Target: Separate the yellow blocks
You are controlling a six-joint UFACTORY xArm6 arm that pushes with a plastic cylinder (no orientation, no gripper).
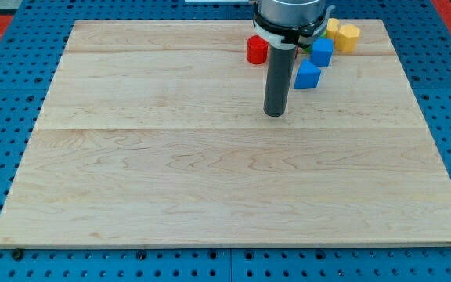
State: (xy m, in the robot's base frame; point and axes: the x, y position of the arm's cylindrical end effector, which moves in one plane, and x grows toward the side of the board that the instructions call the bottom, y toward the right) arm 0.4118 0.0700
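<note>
Two yellow blocks sit touching at the view's top right: one yellow block with angled faces, and a second yellow block partly hidden behind the arm. My tip rests on the board well below and to the left of them, touching no block. A blue block lies just below the yellow pair, and another blue block lies right of the rod.
A red cylinder stands left of the rod near the top edge. A green block peeks out beside the rod, mostly hidden. The wooden board lies on a blue pegboard table.
</note>
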